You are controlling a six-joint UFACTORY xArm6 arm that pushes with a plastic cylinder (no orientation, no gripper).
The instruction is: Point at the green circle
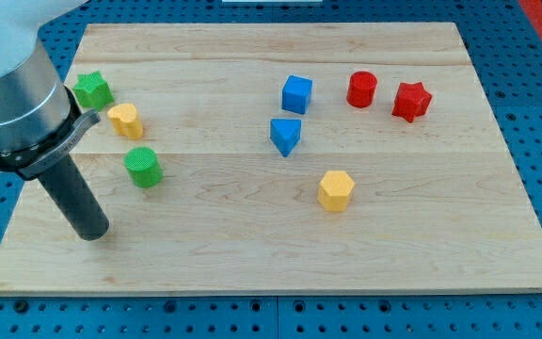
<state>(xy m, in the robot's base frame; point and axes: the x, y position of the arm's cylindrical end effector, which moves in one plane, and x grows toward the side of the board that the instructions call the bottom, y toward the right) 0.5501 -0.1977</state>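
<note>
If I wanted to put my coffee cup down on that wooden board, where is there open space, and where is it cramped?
The widest bare stretch runs along the view's bottom of the board, below the yellow hexagon. Another lies in the middle, between the green circle and the blue triangle. It is crowded at the view's left: green star, yellow block, green circle and my tip.

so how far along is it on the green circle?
Done: my tip is down on the board at the view's left, on the same side as the green circle. In hand: the tip sits below and left of the circle in view, with bare wood between them. Left: closing that gap so it plainly points at the circle, not at the yellow block or green star above.
</note>
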